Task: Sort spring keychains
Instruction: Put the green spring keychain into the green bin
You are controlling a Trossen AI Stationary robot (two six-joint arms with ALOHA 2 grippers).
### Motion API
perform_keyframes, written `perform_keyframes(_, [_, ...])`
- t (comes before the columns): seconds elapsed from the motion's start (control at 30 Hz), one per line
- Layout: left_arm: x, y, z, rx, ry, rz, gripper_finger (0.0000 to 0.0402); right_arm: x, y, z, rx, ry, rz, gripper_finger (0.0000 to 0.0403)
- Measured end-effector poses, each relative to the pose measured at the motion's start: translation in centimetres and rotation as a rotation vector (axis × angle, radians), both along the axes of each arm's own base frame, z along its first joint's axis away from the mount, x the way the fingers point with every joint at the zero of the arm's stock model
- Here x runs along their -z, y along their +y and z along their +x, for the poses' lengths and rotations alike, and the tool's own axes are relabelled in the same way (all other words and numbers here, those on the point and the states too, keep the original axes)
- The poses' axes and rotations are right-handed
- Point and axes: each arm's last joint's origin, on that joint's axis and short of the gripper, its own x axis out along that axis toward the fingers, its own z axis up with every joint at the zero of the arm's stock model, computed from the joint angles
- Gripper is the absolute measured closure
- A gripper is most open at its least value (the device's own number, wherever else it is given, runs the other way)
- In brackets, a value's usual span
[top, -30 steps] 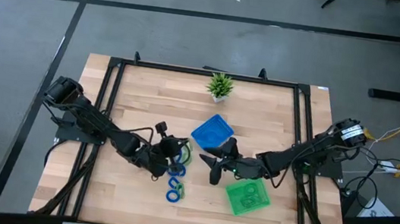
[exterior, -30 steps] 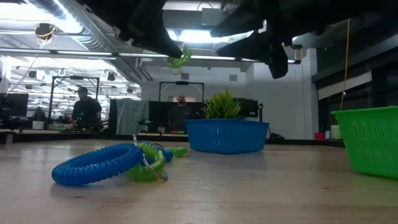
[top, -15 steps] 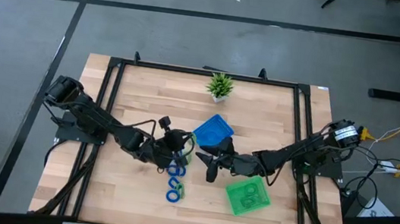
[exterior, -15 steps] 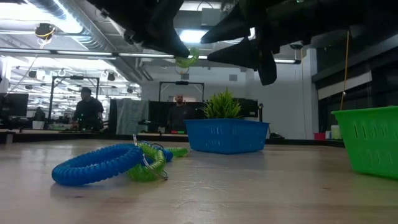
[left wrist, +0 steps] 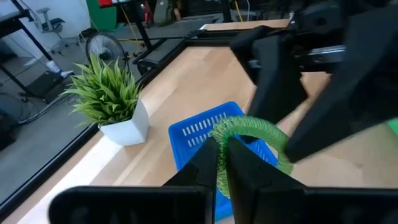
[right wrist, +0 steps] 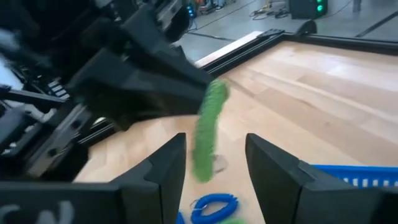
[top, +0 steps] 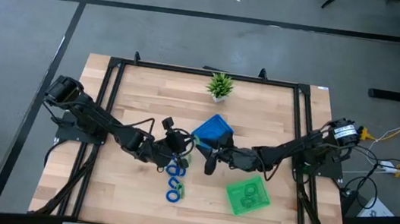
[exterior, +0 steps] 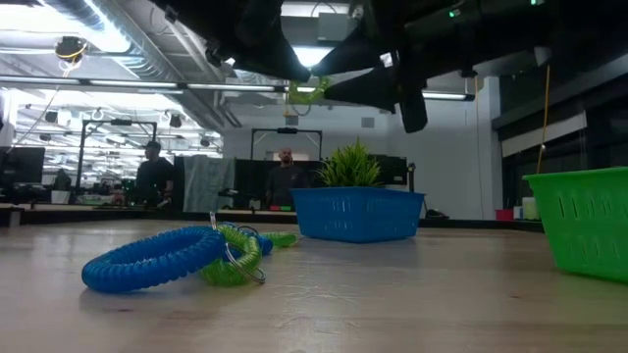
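- The left gripper (left wrist: 221,163) holds a light green spring keychain (left wrist: 249,134) in the air above the table's middle, its two fingers pinched on the coil; a second ago it held the same coil further toward the left side, so it has carried the piece toward the blue tray (top: 213,131).
- The right gripper (right wrist: 214,171) has closed in from beside the green tray (top: 248,195); its fingers are spread, one on each side of the hanging green coil, not yet touching it.
- This looks like a hand-over: the right arm is probably meant to take the green keychain on to the green tray.
- On the wooden table (top: 141,89), a blue spring keychain (exterior: 152,260) and another green one (exterior: 235,260) lie tangled together, unmoved, with more blue loops (top: 174,183) near them in the high view.
- Some green coils already sit in the green tray; several keychains are left to sort.
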Motion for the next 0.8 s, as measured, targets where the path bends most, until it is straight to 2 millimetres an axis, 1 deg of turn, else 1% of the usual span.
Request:
perform_keyframes(0.13, [-0.02,0.0,0.02,0.001,-0.003,-0.002,0.0388,0.02,-0.19,0.04,0.005,0.004,-0.007,0.0241])
perform_keyframes(0.23, [-0.01,-0.06,0.06,0.025,0.002,-0.011,0.0385,0.05,-0.13,0.03,0.0,0.011,-0.019,0.0259])
perform_keyframes(0.33, [0.04,-0.16,0.11,0.061,0.011,-0.03,0.0379,0.12,-0.11,0.03,-0.009,0.019,-0.02,0.0292])
perform_keyframes(0.5, [0.08,-0.25,0.14,0.091,0.018,-0.045,0.0369,0.14,-0.11,0.03,-0.011,0.022,-0.023,0.036])
perform_keyframes(0.57, [0.09,-0.27,0.15,0.1,0.021,-0.05,0.0366,0.15,-0.06,0.03,-0.027,0.027,-0.033,0.038])
perform_keyframes(0.73, [0.23,-0.32,0.11,0.122,0.04,-0.058,0.0357,0.22,0.04,0.04,-0.059,0.036,-0.034,0.038])
perform_keyframes(0.8, [0.31,-0.35,0.05,0.144,0.056,-0.067,0.0354,0.34,0.06,0.02,-0.062,0.046,-0.031,0.0371])
